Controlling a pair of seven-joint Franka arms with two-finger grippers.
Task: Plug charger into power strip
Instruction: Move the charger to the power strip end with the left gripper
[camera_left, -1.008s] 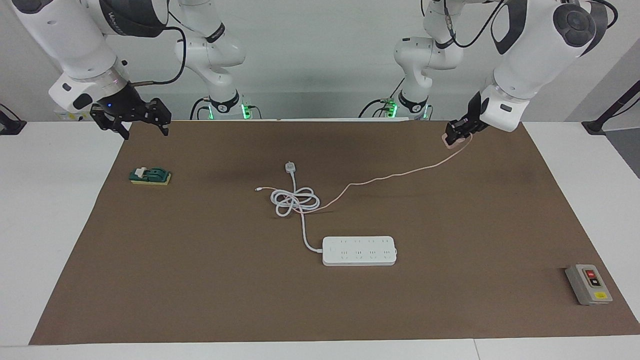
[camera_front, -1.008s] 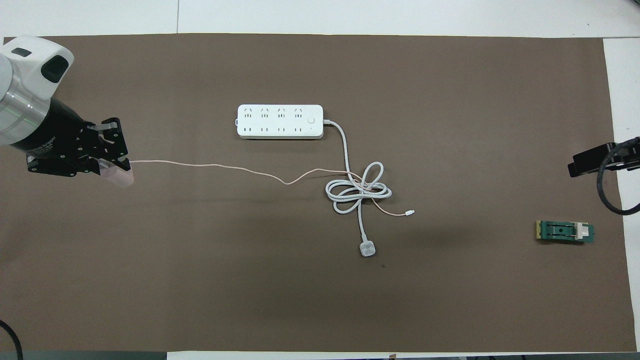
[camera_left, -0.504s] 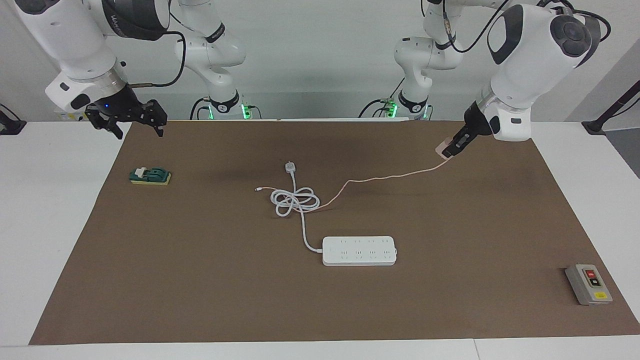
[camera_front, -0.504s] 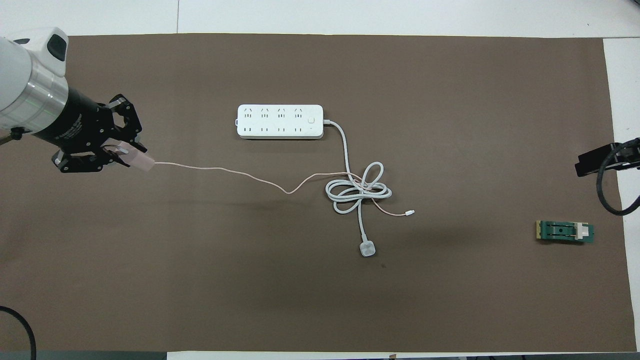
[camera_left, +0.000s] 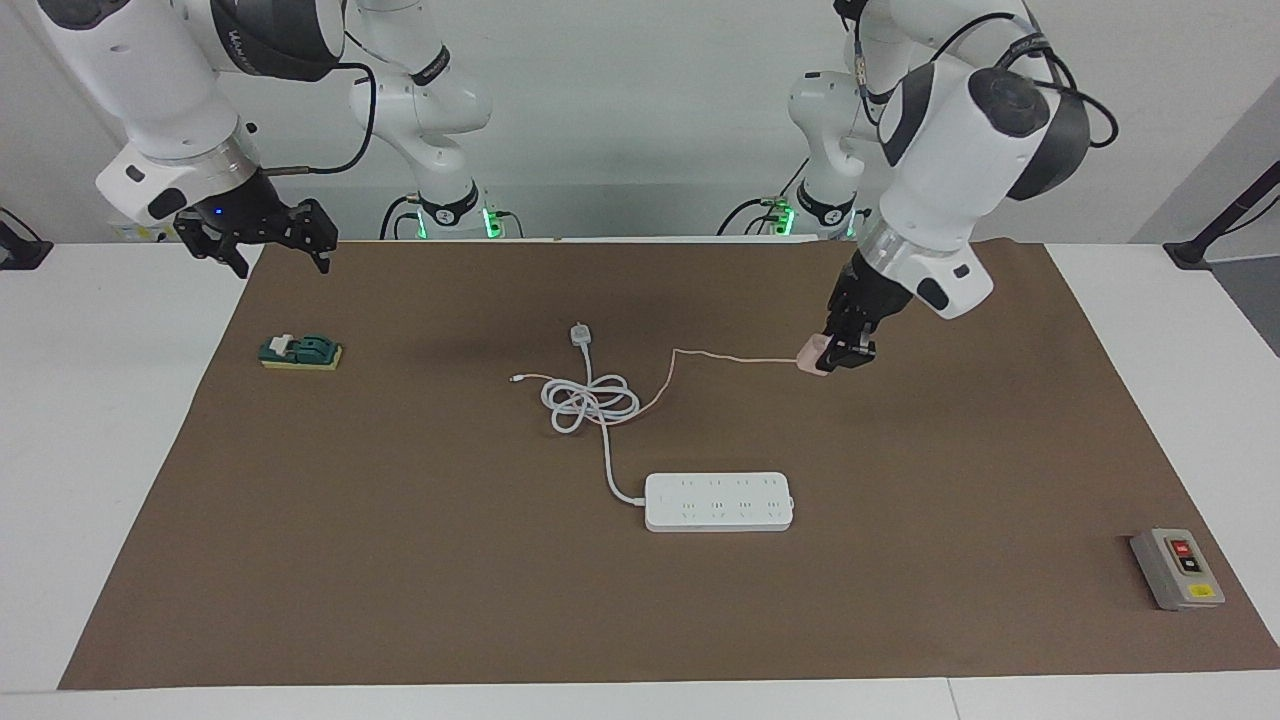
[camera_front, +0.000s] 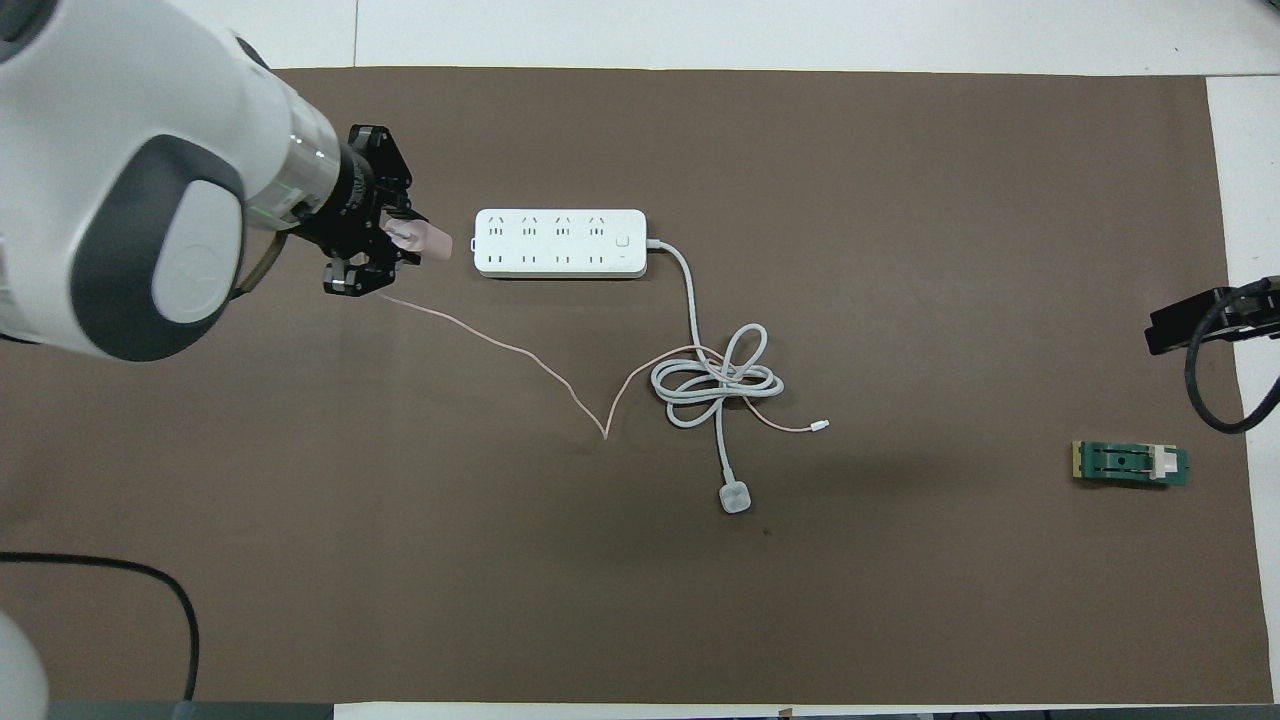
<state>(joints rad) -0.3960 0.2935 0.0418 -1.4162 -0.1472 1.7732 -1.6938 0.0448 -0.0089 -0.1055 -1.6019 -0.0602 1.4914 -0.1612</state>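
Right gripper (camera_left: 277, 246): waits over the mat's edge at the right arm's end of the table, fingers spread, holding nothing.
Left gripper (camera_left: 838, 355): clenched on the charger (camera_left: 811, 356), carried in the air above the brown mat (camera_left: 400, 560), with its pink cable (camera_left: 720, 358) trailing to the coiled white cord (camera_left: 590, 402).
Power strip (camera_left: 719, 501): flat on the mat, farther from the robots than the coil, sockets up.
Step in hand: carry the charger over a socket (likely the end nearest the left arm).
Doing it well: turn the prongs down, square them to the slots, then press straight; mind cable slack snagging the coil.
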